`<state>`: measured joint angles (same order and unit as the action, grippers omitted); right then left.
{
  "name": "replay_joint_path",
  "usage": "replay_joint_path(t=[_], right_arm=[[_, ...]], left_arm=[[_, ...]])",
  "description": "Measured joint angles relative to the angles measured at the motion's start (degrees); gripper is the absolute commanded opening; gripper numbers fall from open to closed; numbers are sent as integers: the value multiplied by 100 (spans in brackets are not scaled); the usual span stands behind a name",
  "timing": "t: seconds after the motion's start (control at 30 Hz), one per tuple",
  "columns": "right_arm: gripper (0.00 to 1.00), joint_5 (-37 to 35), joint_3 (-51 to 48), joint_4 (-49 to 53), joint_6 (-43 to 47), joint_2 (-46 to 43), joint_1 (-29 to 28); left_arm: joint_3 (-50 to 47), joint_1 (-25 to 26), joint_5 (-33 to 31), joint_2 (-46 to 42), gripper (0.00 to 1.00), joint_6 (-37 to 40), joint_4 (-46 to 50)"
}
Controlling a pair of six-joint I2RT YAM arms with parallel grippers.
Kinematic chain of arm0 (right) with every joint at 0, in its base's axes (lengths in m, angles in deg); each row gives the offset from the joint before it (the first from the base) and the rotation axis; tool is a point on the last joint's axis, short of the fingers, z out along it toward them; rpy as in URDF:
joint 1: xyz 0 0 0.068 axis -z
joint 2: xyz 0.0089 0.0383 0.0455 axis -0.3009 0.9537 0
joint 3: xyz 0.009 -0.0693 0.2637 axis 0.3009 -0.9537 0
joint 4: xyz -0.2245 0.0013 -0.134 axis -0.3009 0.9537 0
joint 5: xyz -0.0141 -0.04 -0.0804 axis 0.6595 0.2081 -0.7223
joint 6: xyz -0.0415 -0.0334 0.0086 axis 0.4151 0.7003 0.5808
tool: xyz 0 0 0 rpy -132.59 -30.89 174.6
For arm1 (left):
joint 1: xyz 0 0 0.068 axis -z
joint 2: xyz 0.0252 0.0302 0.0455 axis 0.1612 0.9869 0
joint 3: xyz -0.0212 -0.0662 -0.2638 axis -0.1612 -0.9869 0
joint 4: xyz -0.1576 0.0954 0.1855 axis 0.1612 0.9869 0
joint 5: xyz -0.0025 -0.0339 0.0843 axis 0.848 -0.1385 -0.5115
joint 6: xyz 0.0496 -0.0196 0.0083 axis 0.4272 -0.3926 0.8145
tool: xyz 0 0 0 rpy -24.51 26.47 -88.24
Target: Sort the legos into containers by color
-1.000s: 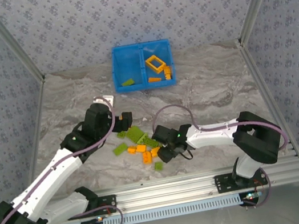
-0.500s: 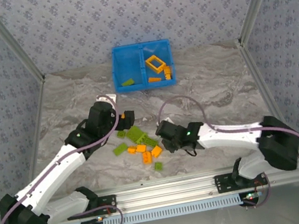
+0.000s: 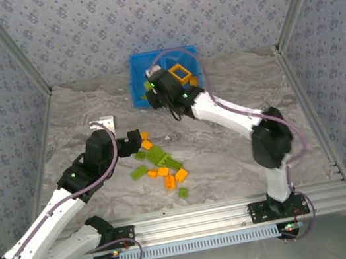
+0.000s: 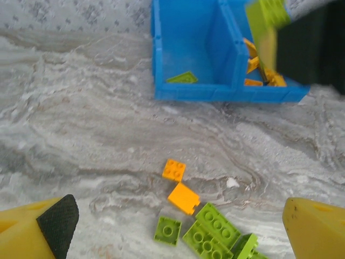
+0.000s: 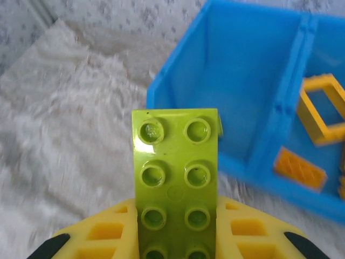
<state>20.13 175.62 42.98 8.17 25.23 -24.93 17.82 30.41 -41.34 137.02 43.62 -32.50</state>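
Note:
My right gripper (image 5: 175,240) is shut on a lime green lego plate (image 5: 175,178), held upright in front of the blue bin's (image 5: 245,162) left container. In the top view that gripper (image 3: 151,87) hovers at the bin's (image 3: 137,64) near left corner. The right container holds an orange frame (image 5: 322,108) and other orange legos (image 5: 299,167). A lime wedge (image 4: 182,78) lies in the left container. My left gripper (image 4: 183,229) stands open over the loose pile, with orange legos (image 4: 184,197) and lime legos (image 4: 215,232) on the table below it.
The loose pile (image 3: 161,166) lies mid-table between the arm bases. Patterned walls and metal rails (image 3: 30,81) enclose the table. Bare marbled surface (image 3: 76,113) stretches left of the bin and to the right (image 3: 305,119).
The right gripper shut on the lime plate at the pile, then swung up to the bin's left side. The left arm drew back slightly to the left.

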Motion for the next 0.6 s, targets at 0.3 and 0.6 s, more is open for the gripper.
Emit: replay_joint_path(t=[0.3,0.6], right_arm=[[29,17,4627,1421,116,3552,463],[49,511,4911,1764,63,3971,577]], left_arm=[[-525,-35,61,-289,99,-470,629],[-638,-116,116,-417,99,-730,608]])
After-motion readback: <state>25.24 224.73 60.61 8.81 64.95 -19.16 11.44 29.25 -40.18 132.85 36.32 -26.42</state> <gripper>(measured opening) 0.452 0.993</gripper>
